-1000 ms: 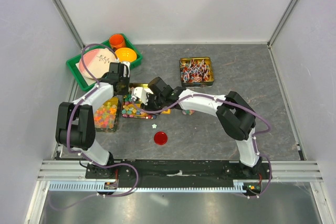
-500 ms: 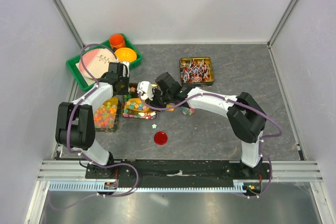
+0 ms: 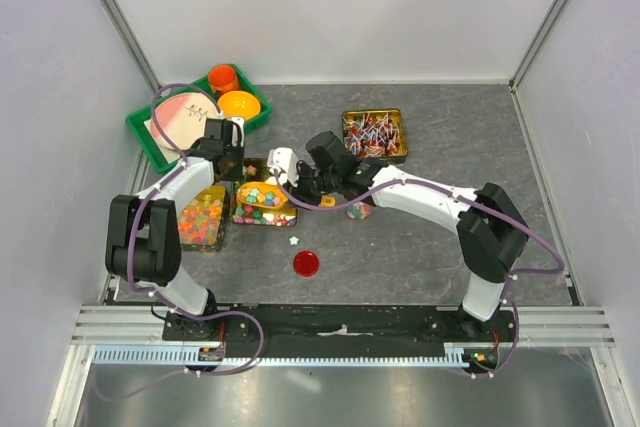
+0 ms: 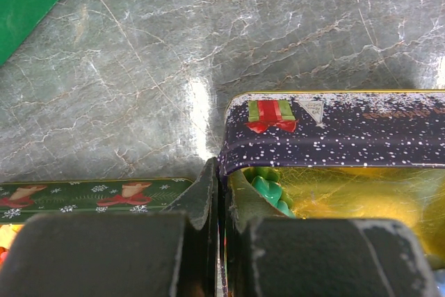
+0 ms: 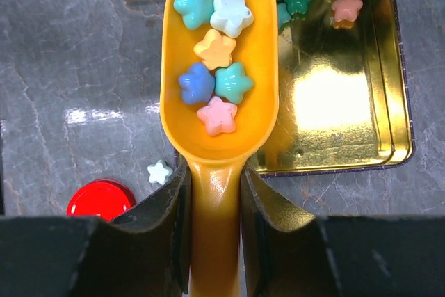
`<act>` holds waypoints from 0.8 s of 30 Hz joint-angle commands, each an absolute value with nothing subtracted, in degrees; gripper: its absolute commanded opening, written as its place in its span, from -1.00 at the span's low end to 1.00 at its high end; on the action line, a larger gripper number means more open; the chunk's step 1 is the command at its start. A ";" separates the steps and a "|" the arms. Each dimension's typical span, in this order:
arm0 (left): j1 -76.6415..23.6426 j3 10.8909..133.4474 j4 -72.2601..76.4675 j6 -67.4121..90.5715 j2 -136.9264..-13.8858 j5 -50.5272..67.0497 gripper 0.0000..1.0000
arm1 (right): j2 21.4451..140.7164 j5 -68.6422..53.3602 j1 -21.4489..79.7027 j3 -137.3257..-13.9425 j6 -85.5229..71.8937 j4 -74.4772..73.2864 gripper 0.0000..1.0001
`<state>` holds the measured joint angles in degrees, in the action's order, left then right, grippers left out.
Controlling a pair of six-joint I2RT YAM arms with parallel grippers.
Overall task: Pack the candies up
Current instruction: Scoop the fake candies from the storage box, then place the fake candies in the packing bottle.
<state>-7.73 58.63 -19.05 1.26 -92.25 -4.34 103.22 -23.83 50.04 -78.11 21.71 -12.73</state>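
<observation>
Candies: riding as a small heap of pastel stars in a yellow scoop, hovering above the gold-lined tin toward the counter's left edge, with more lying at the tin's far end. Pinching the tin's wall with the left gripper, bracing it against sliding. Clamping the scoop's handle with the right gripper. Sitting closer to the near edge, a red lid, one stray star just beside it. Probably best carrying the scoop level and slowly, tipping only when squarely over the container being packed, otherwise risking more spills.
</observation>
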 commanded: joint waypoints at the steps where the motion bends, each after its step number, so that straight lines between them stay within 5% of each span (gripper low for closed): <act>1: -7.29 59.41 -15.56 3.16 -91.93 -3.34 -0.97 | 97.74 -27.77 50.01 -77.96 23.29 -12.83 -1.00; 13: -6.94 59.24 -15.56 3.25 -91.67 -2.90 -0.97 | 88.07 -31.99 43.17 -78.74 28.90 -22.31 -1.00; 24: -6.77 59.33 -15.56 3.25 -91.85 -1.76 -0.97 | 81.48 -34.54 31.30 -83.41 42.43 -49.12 -1.00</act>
